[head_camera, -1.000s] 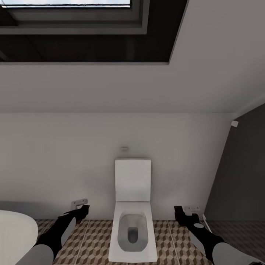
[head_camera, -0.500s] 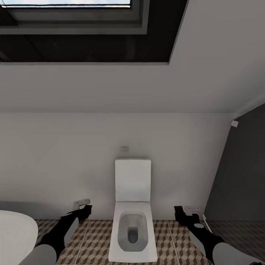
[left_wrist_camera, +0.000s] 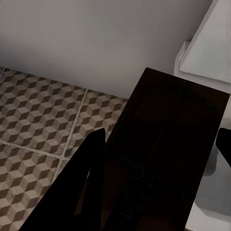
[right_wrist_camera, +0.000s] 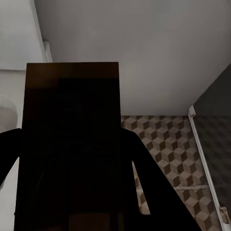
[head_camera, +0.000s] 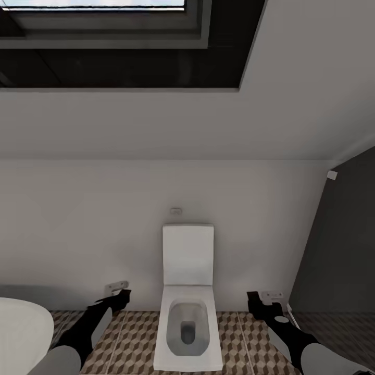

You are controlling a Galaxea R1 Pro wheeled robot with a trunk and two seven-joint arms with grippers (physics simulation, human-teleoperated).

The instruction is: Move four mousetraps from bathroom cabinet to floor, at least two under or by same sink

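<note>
Bathroom: white far wall (head_camera: 104, 219), sloped ceiling with a dark skylight recess (head_camera: 125, 52) above, the bathroom floor (head_camera: 234, 338) in cube-pattern tiles along the near edge. One white toilet (head_camera: 187, 312) sits centre against the far wall, lid up. Dark shower enclosure (head_camera: 338, 245) closes off the right side. A white rounded fixture edge (head_camera: 21, 328) cuts in at near left.

Open tile strips lie on both sides of the toilet; the left strip is bounded by the white fixture, the right by the dark panel.

Two arms in the head view. Left pincer (head_camera: 121, 296) is over the tiles just left of the toilet bowl; right pincer (head_camera: 256, 301) is over the tiles to its right, near the dark panel.

The wrist views add what the head view can't resolve: each pincer has a flat board between its fingers. Left wrist view: mousetrap (left_wrist_camera: 168, 159), dark in shadow, wire parts faintly visible, held above tiles with the toilet's white edge beside it. Right wrist view: second mousetrap (right_wrist_camera: 72, 144), clamped, wall and tiles beyond.

Count: two mousetraps, both held off the floor.
</note>
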